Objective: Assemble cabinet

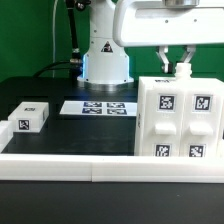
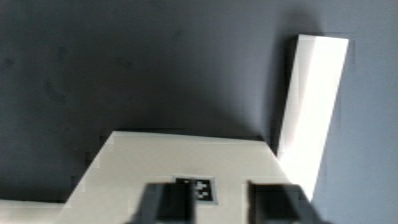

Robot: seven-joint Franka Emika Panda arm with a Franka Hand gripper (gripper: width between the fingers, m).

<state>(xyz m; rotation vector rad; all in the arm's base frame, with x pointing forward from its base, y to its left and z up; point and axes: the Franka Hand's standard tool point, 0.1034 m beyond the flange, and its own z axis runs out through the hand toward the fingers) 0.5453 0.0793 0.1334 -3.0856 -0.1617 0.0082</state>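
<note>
The cabinet body (image 1: pixel 178 118) is a large white box with black-and-white tags on its front, standing at the exterior view's right. My gripper (image 1: pixel 175 66) hangs directly over its top edge, fingers pointing down and almost touching it. In the wrist view the body's white top face (image 2: pixel 178 155) fills the lower part, and a small tag (image 2: pixel 198 188) shows in the gap between my two dark fingers (image 2: pixel 166 203). The gripper (image 2: pixel 222 205) is open and holds nothing. A smaller white tagged panel (image 1: pixel 30 117) lies on the dark table at the exterior view's left.
The marker board (image 1: pixel 97 106) lies flat in front of the white robot base (image 1: pixel 105 60). A white rail (image 1: pixel 60 160) runs along the table's front edge; a long white strip (image 2: pixel 317 100) also shows in the wrist view beside the cabinet.
</note>
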